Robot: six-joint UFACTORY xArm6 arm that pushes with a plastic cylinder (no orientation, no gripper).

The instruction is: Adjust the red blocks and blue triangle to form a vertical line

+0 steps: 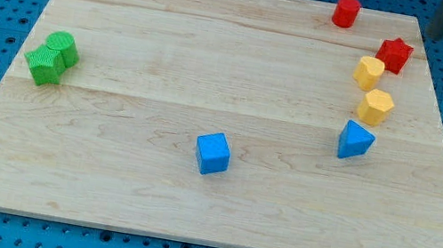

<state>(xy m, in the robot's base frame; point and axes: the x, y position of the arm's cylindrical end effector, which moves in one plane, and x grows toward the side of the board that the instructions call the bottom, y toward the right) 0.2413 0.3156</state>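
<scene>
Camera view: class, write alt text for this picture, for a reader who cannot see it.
A wooden board holds eight small blocks: at the view's right, a red cylinder, a red star, two yellow blocks and a blue triangle form a loose curve. A blue cube sits near the middle-bottom, two green blocks touch at the left. My tip stands at the top right corner, right of the red star.

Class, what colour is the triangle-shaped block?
Blue: the triangle block, in the camera view.

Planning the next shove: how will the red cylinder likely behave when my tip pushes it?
The red cylinder stands upright on its flat end, so it probably slides rather than rolls. Its round side may slip off my tip when pushed off-centre. It sits near the board's top edge, so it could go off.
</scene>
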